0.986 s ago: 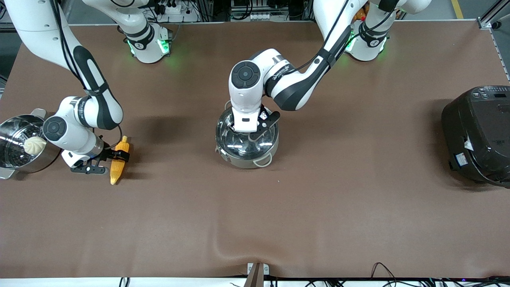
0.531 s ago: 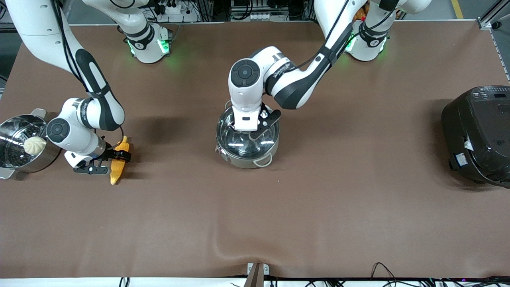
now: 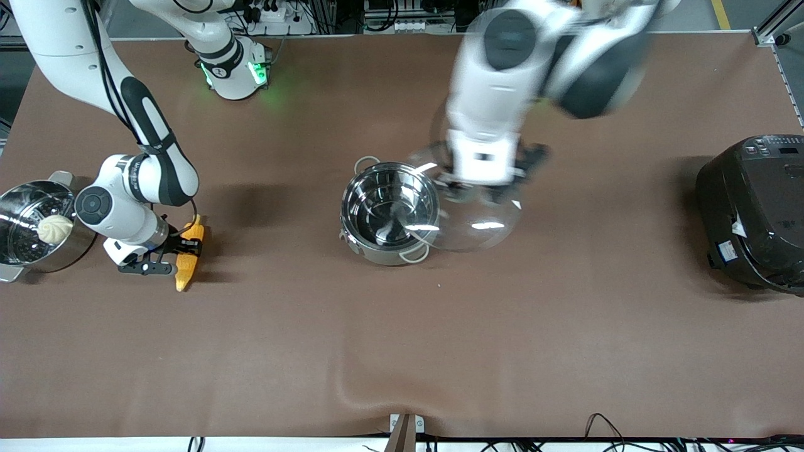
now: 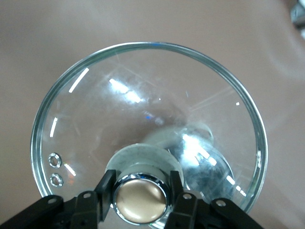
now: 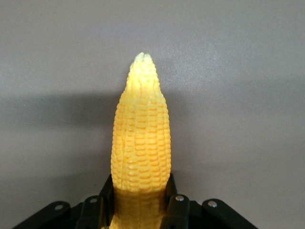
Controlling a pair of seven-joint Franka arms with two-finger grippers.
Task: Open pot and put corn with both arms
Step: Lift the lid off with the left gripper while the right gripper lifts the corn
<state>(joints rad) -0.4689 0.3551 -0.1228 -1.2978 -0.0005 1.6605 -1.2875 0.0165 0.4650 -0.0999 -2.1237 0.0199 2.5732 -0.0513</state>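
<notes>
The shiny steel pot (image 3: 389,213) stands open mid-table. My left gripper (image 3: 483,185) is shut on the brass-coloured knob (image 4: 140,198) of the clear glass lid (image 3: 480,220) and holds the lid in the air beside the pot, toward the left arm's end. In the left wrist view the lid's rim (image 4: 143,47) rings the knob, with a finger (image 4: 104,188) on each side. My right gripper (image 3: 182,248) is shut on the thick end of the yellow corn (image 3: 187,257) near the right arm's end; the corn (image 5: 141,138) points away from it over the brown table.
A steel steamer pot (image 3: 25,248) with a white bun (image 3: 54,228) stands beside the right gripper at the table's end. A big black cooker (image 3: 754,213) stands at the left arm's end. The brown cloth has a fold (image 3: 389,383) at the edge nearest the camera.
My left gripper has lifted the lid off the pot and swung it fast toward the left arm's end. My right gripper with the corn has barely moved.
</notes>
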